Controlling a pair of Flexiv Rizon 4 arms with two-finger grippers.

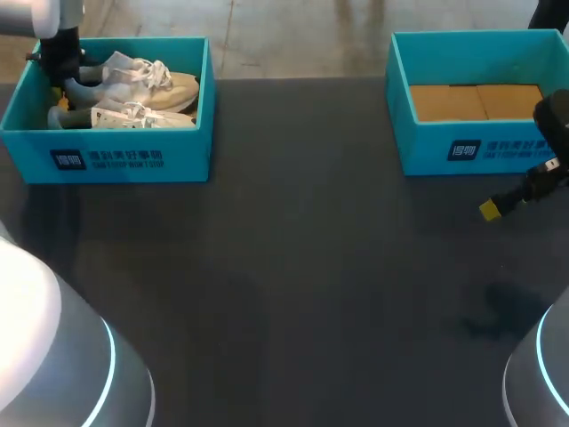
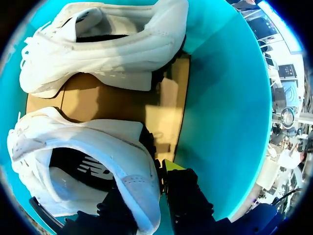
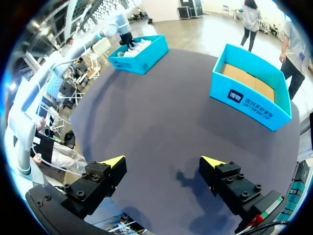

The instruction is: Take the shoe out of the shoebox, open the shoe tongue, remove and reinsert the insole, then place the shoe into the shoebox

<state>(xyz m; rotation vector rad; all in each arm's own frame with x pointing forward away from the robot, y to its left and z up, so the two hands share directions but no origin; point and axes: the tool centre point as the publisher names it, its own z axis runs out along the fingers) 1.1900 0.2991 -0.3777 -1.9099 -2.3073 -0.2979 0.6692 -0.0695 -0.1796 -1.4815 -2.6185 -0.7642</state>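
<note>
The teal shoebox (image 1: 133, 158) at the table's far left holds two white shoes (image 1: 147, 93) lying side by side. My left gripper (image 1: 60, 84) is down in the box at their heel end. In the left wrist view, my left gripper (image 2: 149, 182) is shut on the heel collar of the nearer white shoe (image 2: 98, 147), one finger inside the shoe and one outside. The second shoe (image 2: 112, 44) lies ahead of the gripper on the cardboard floor. My right gripper (image 3: 163, 161) stands open above the bare table, with nothing between its fingers (image 1: 490, 210).
A second teal box (image 1: 462, 147) with a cardboard floor and nothing in it stands at the far right, also seen from the right wrist as the teal box (image 3: 247, 98). The dark tabletop (image 1: 293, 267) stretches between the two boxes.
</note>
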